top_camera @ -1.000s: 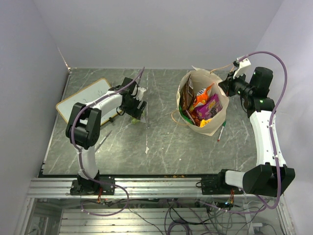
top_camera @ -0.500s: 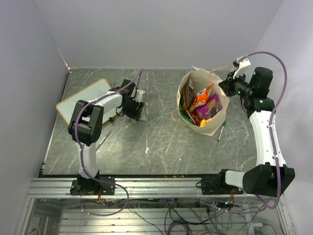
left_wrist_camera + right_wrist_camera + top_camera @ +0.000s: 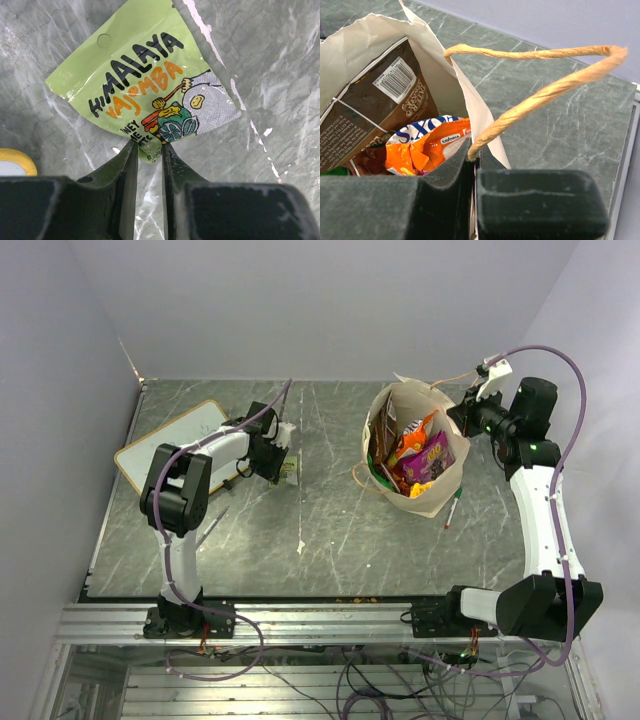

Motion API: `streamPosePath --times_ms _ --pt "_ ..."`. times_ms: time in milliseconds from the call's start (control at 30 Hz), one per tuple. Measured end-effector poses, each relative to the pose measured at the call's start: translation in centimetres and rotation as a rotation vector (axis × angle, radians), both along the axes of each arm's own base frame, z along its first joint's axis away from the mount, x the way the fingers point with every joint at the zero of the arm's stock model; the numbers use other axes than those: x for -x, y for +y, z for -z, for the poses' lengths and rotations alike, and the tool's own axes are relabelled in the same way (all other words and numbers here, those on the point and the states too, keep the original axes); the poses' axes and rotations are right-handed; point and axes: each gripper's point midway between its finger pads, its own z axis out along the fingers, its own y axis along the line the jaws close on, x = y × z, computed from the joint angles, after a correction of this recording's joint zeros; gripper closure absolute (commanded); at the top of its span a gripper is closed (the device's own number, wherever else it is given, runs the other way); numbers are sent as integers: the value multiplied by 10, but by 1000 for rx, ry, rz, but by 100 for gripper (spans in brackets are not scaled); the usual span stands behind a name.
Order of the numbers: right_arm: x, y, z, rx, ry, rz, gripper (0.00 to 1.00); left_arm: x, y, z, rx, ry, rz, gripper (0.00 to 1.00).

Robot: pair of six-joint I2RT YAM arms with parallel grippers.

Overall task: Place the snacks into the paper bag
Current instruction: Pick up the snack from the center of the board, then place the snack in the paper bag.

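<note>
A small green packet (image 3: pixel 145 95) printed "Himalaya Vajomba" lies flat on the grey table left of centre (image 3: pixel 288 472). My left gripper (image 3: pixel 149 145) stands over it, jaws closing on the packet's near corner, both fingers touching it. The tan paper bag (image 3: pixel 452 455) stands open at the back right. My right gripper (image 3: pixel 472 155) is shut on the bag's rim (image 3: pixel 465 95), beside the root of a twisted handle (image 3: pixel 540 95). Inside the bag are a brown pouch (image 3: pixel 367 110), an orange pouch (image 3: pixel 427 150) and a purple pouch (image 3: pixel 428 458).
A white whiteboard (image 3: pixel 175 440) lies at the far left behind the left arm; its yellow edge (image 3: pixel 15 161) shows in the left wrist view. A green-capped marker (image 3: pixel 451 510) lies just in front of the bag. A small white scrap (image 3: pixel 300 546) lies mid-table.
The left gripper's jaws are closing from wide open onto the green packet's corner, and the gripper has shifted slightly. The right arm and the bag have not moved.
</note>
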Motion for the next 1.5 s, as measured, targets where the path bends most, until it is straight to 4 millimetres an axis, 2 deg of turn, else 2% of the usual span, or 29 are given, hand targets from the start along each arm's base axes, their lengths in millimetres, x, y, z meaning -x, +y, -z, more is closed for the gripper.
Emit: streamPosePath --times_ms 300,600,800,1000,1067,1200,1333,1400,1500 --pt "-3 -1 2 5 1 -1 100 3 -2 -1 -9 2 36 93" --pt "-4 -2 3 12 -2 -3 100 20 -3 -6 -42 28 113 93" --pt "-4 -2 3 13 -2 -3 100 28 -2 -31 -45 0 161 93" --pt "-4 -2 3 12 -2 -4 100 19 -7 -79 -12 -90 184 93" --pt "-4 -2 3 12 -2 -3 100 14 -10 -101 7 -139 191 93" --pt "-4 -1 3 12 -2 -4 100 7 -17 -150 55 -246 198 93" --pt "-4 -1 3 11 -2 -8 100 1 -30 -207 111 -372 211 93" --pt "-3 0 3 10 -2 -10 100 1 -43 -241 147 -445 227 93" --pt "-3 0 2 9 -3 -11 100 5 -65 -280 190 -532 262 93"
